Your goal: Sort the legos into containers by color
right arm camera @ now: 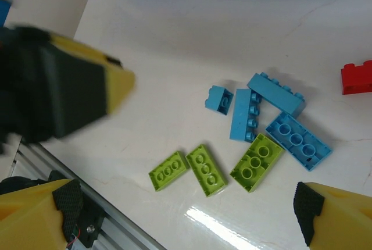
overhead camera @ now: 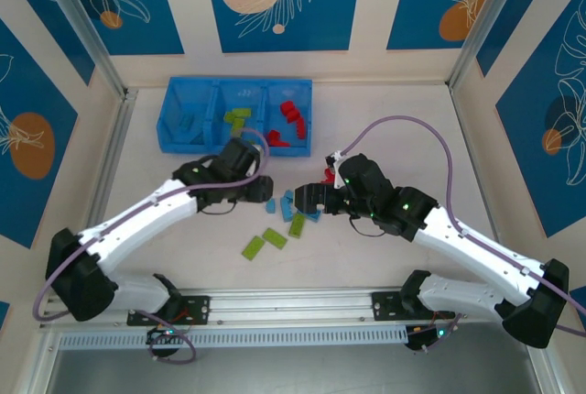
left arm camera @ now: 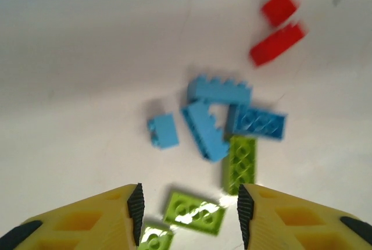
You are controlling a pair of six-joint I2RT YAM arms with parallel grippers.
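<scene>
Tray [overhead camera: 188, 145]: upper left-centre of top view; green bricks [overhead camera: 236, 120] in middle bin; red bricks [overhead camera: 291, 117] in right bin; left bin contents unclear.
Left gripper [left arm camera: 190, 206]: jaws apart, empty; above the pile.
Right gripper [right arm camera: 187, 209]: jaws wide, empty; over the same pile.
Loose bricks [overhead camera: 288, 206]: frame centre; four blue, three green, two red unsorted.
Progress: judged roughly half done.
</scene>
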